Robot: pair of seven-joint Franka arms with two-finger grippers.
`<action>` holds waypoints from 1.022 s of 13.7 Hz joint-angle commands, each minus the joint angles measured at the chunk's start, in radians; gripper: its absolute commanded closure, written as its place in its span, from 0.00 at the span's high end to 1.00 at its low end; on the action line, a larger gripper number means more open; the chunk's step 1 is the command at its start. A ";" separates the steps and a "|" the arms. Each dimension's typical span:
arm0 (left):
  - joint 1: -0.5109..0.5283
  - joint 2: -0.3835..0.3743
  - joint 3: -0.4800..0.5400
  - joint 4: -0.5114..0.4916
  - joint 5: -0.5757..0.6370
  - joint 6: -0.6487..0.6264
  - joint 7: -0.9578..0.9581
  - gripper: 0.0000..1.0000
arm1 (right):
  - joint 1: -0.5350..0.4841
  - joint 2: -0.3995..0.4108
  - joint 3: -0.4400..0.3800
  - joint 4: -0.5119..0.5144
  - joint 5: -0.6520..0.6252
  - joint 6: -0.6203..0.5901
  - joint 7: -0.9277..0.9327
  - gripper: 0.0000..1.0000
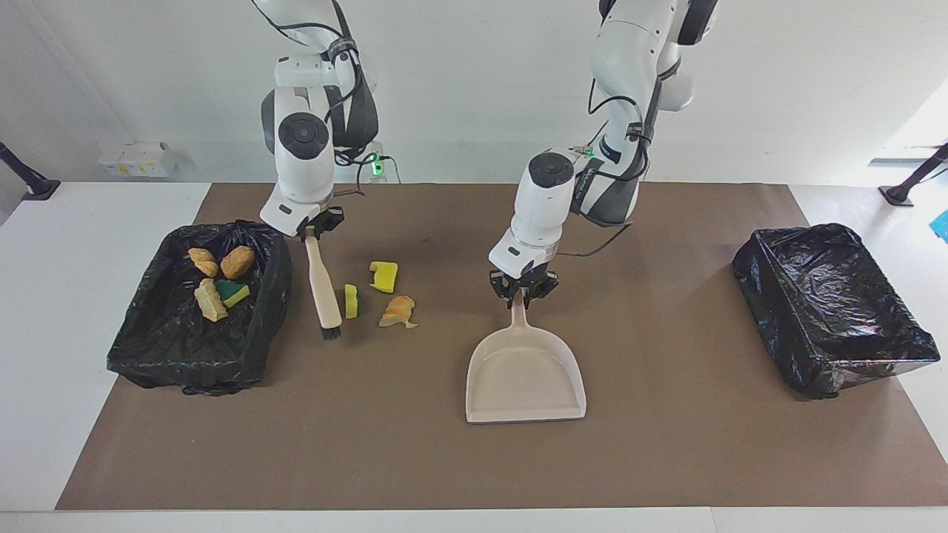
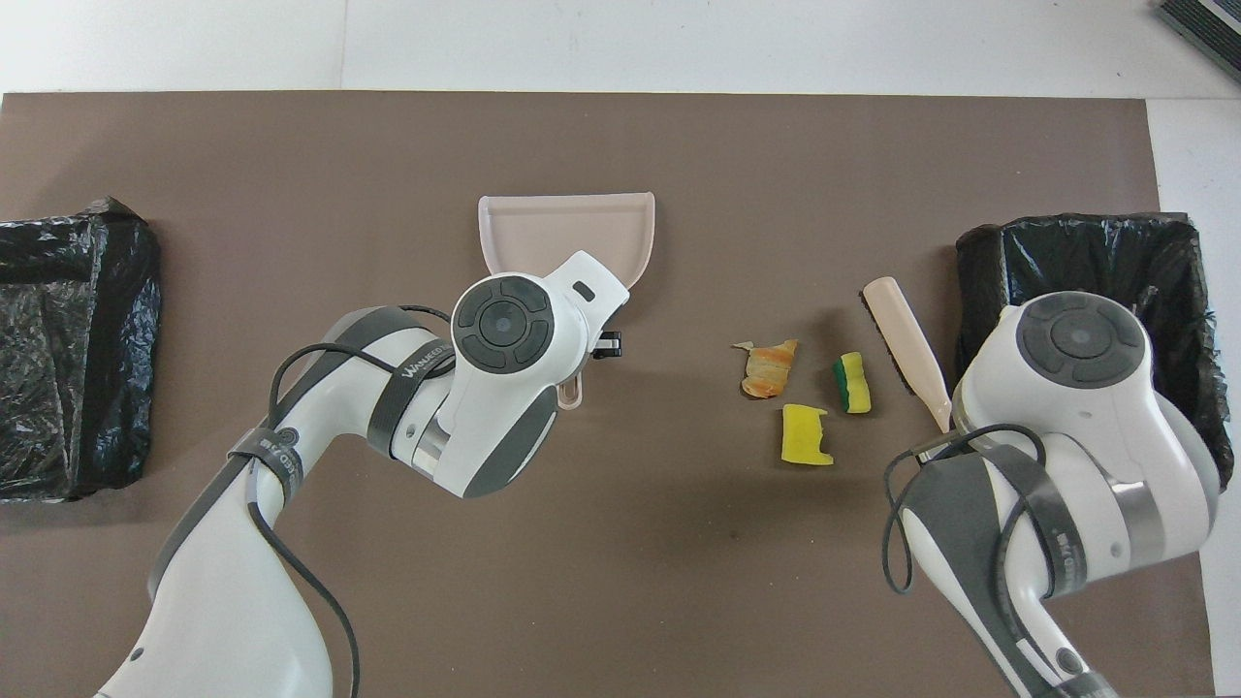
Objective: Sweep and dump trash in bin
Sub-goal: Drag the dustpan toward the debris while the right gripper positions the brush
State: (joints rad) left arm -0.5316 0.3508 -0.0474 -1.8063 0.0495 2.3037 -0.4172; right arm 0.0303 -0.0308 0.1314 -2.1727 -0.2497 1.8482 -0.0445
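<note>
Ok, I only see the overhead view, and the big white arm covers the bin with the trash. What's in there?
Observer: Four scraps lie in that bin: three bread pieces and one green-and-yellow sponge chunk.
Operator: Is the arm over the dustpan holding it?
Observer: Yes, the left arm's jaws are shut on the handle of the dustpan.
Operator: And the brush?
Observer: The right arm's jaws grip the brush by the top of its handle.
</note>
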 commanded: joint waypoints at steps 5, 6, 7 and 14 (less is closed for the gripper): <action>0.136 -0.140 0.000 0.019 0.020 -0.228 0.539 0.00 | 0.026 0.002 0.014 -0.036 0.065 0.003 0.116 0.00; 0.145 -0.156 0.000 0.018 0.020 -0.263 0.599 0.00 | 0.052 0.009 0.014 -0.053 0.076 0.012 0.164 0.00; 0.156 -0.161 0.000 0.018 0.020 -0.292 0.656 0.00 | 0.068 0.021 0.014 -0.056 0.096 0.013 0.193 0.00; 0.216 -0.211 0.000 -0.033 0.020 -0.440 1.298 0.00 | 0.191 0.048 0.014 -0.050 0.386 0.020 0.298 0.00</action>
State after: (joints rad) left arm -0.3398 0.1895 -0.0375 -1.7861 0.0566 1.8816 0.7271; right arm 0.2075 0.0014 0.1446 -2.2220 0.0566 1.8531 0.2357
